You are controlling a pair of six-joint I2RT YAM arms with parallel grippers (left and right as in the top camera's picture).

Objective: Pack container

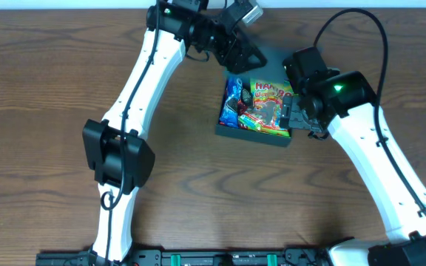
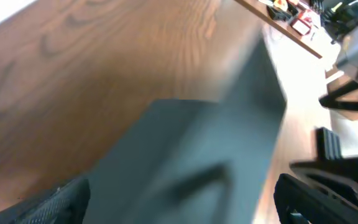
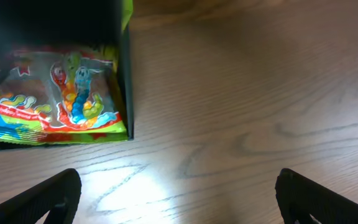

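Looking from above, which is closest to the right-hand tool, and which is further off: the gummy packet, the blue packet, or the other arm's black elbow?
1. Gummy packet, in the container's right half, beside the right tool.
2. Blue packet, in its left half.
3. Left arm's black elbow, far to the left.

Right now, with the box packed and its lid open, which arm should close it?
Left. The left gripper hangs open right over the lid flap at the container's far edge. The right gripper, also open, is over the table beside the right wall, away from the flap.
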